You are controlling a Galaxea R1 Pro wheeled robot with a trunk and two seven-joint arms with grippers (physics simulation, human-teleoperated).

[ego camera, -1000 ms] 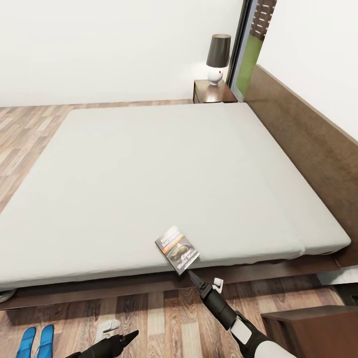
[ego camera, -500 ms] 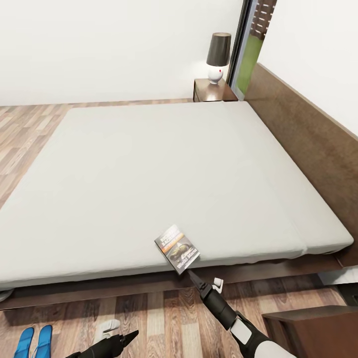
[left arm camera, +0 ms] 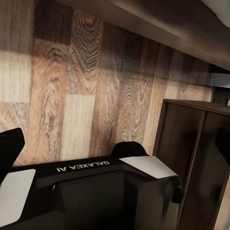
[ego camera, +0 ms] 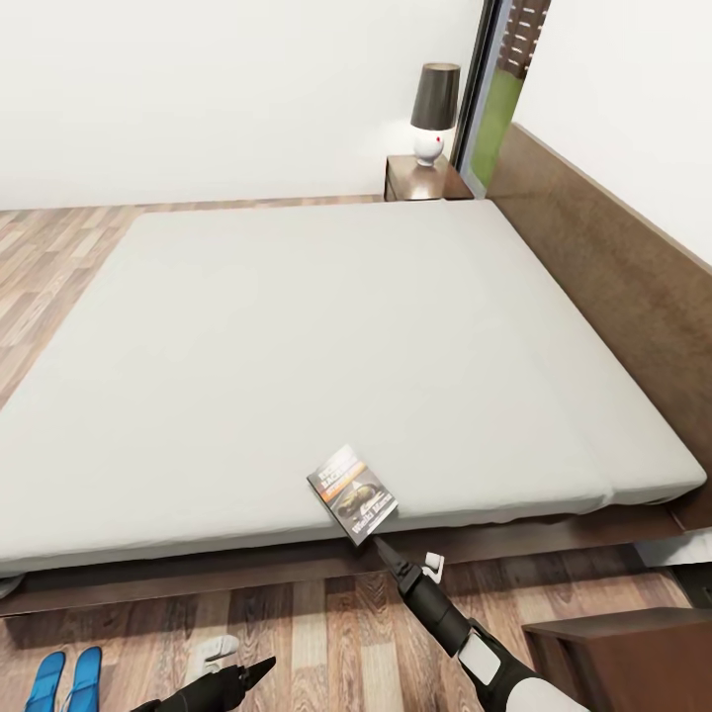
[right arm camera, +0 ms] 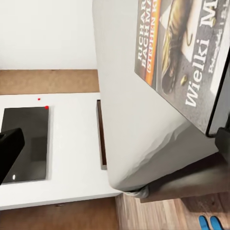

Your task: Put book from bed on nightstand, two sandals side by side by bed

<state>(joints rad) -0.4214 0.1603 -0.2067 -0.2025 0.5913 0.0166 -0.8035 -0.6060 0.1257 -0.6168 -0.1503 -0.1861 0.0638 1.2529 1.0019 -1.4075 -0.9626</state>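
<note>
Sandals (ego camera: 64, 679) already paired by the bed (ego camera: 297, 336); book (ego camera: 353, 494) not moved, right gripper (ego camera: 381, 547) open at its edge; left gripper (ego camera: 259, 668) looks wide open.

Stood on the far bedside cabinet: a table lamp (ego camera: 433, 114) with dark shade and round white base. Rose just beside it: a dark-framed window (ego camera: 499, 94) showing grass and slatted fence. Ran behind both: a plain white wall (ego camera: 227, 94), meeting the wood-plank floor (ego camera: 44, 262).
</note>
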